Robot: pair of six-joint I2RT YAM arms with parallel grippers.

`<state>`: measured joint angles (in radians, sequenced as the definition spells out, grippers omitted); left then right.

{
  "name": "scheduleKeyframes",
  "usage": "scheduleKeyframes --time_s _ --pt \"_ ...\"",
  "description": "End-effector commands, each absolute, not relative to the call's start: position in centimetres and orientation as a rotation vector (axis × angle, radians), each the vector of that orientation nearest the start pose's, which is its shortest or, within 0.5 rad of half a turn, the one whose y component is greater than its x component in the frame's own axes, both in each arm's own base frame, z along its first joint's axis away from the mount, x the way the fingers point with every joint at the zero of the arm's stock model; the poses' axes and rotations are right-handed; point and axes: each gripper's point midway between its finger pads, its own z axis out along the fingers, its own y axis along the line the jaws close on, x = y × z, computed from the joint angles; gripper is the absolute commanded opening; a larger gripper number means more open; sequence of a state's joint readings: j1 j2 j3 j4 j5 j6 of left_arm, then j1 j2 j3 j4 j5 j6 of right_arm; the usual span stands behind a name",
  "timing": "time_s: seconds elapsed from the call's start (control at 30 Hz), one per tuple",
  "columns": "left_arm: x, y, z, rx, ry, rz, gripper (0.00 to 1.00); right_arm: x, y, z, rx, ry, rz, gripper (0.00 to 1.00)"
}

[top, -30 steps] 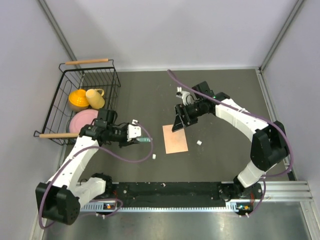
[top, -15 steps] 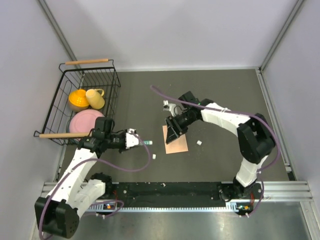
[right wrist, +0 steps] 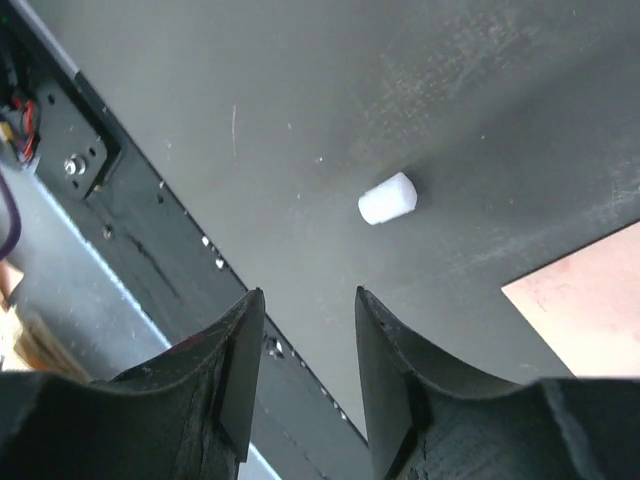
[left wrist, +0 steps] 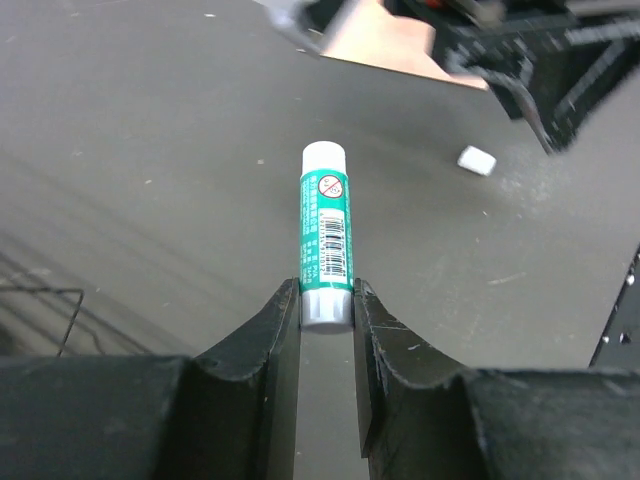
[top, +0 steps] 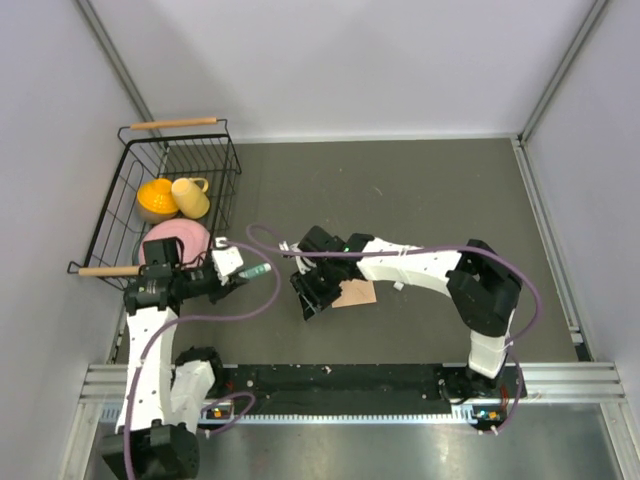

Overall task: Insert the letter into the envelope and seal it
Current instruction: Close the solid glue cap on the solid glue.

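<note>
envelope (top: 358,293): peach, flat on surface (top: 420,190), mid-front; left part hidden under R wrist in top view, one corner in R wrist view
letter: none seen loose anywhere; inside or not, can't tell
flap: open vs folded, can't tell from these views
L fingers (left wrist: 275,350): pinching glue stick (left wrist: 326,225) by its base, white tip aimed fwd at envelope, parked well left of it
R fingers (right wrist: 235,350): spread, nothing between, low over bare surface just left of envelope
cap (right wrist: 387,198): small white, loose on surface just ahead of R fingers; prob. the stick's
done (est.): stick in hand and likely uncapped; letter prob. already in, unconfirmed
left (est.): glue on flap, fold, press shut
progress (est.): past halfway if letter's in; seal step not yet begun
blocker: R arm over envelope, in the stick's way
</note>
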<state>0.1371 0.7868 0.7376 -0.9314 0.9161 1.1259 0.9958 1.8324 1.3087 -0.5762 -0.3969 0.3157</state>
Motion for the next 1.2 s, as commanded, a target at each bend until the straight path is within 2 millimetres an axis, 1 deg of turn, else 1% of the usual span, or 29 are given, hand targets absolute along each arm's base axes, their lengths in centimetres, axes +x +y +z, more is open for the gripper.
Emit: scheduleKeyframes --time_s 0.0,0.03,0.07,0.1,0.17,0.2,0.23,0.27,0.3,0.33,0.37,0.4,0.53,0.63,0.77,0.87,0.9,1.03,1.07,1.1,1.13,1.17 --pt "20.9 -8.7 21.1 1.077 1.64 -0.471 0.0 15.9 38.4 7.4 -0.954 2.693 0.695 0.41" --pt "21.0 -8.3 21.6 1.012 1.648 -0.476 0.0 15.8 38.5 7.3 -0.956 2.69 0.685 0.41" --pt "21.0 -8.1 21.5 0.985 1.652 -0.471 0.0 15.7 38.6 7.2 -0.955 2.693 0.685 0.41" --pt "21.2 -7.6 22.3 0.968 1.62 -0.421 0.0 15.5 38.6 6.6 -0.959 2.709 0.671 0.41" --pt "21.3 -7.2 22.4 0.897 1.635 -0.413 0.0 15.7 38.5 5.8 -0.921 2.737 0.633 0.41" --pt "21.6 -6.9 23.4 0.886 1.597 -0.359 0.0 15.9 38.4 5.4 -0.906 2.745 0.614 0.41" --pt "21.5 -6.9 23.7 0.843 1.61 -0.374 0.0 16.1 38.3 5.1 -0.895 2.747 0.586 0.42" --pt "21.3 -6.8 24.2 0.833 1.602 -0.354 0.0 16.3 38.6 5.2 -0.874 2.749 0.588 0.43" --pt "21.2 -7.0 24.5 0.808 1.607 -0.37 0.0 16.4 38.8 5.1 -0.865 2.753 0.586 0.45" --pt "21.4 -6.8 25.0 0.781 1.608 -0.367 0.0 16.6 38.9 4.7 -0.847 2.759 0.566 0.46" --pt "21.6 -6.4 25.1 0.74 1.622 -0.346 0.0 16.7 39.2 4.8 -0.844 2.756 0.569 0.46" --pt "21.7 -6.4 25.4 0.685 1.641 -0.369 0.0 16.7 39.4 4.8 -0.837 2.758 0.576 0.45" --pt "22.1 -6.5 26.6 0.652 1.614 -0.395 0.0 16.7 40.0 4.7 -0.826 2.771 0.591 0.46" --pt "22.3 -6.6 26.8 0.639 1.602 -0.41 0.0 16.3 40.4 4.5 -0.834 2.773 0.587 0.47" --pt "22.7 -6.5 27.0 0.619 1.598 -0.412 0.0 15.7 41.0 3.9 -0.879 2.759 0.544 0.46" --pt "22.9 -6.4 27.6 0.612 1.581 -0.401 0.0 15.8 40.9 3.4 -0.88 2.758 0.488 0.45" --pt "23.0 -6.4 27.7 0.607 1.581 -0.405 0.0 15.9 40.8 2.9 -0.883 2.757 0.457 0.45" --pt "23.0 -6.4 27.8 0.603 1.58 -0.413 0.0 16.0 40.4 1.7 -0.926 2.737 0.367 0.39" --pt "22.9 -6.4 27.9 0.608 1.574 -0.405 0.0 15.9 40.4 1.5 -0.946 2.734 0.359 0.35" --pt "22.8 -6.4 27.7 0.608 1.583 -0.408 0.0 16.6 40.0 1.4 -0.946 2.71 0.312 0.32" --pt "22.8 -6.4 27.8 0.611 1.584 -0.403 0.0 16.8 39.6 1.2 -0.977 2.695 0.281 0.3" --pt "22.8 -6.4 27.7 0.617 1.585 -0.401 0.0 17.1 39.3 1.3 -0.981 2.68 0.259 0.26"
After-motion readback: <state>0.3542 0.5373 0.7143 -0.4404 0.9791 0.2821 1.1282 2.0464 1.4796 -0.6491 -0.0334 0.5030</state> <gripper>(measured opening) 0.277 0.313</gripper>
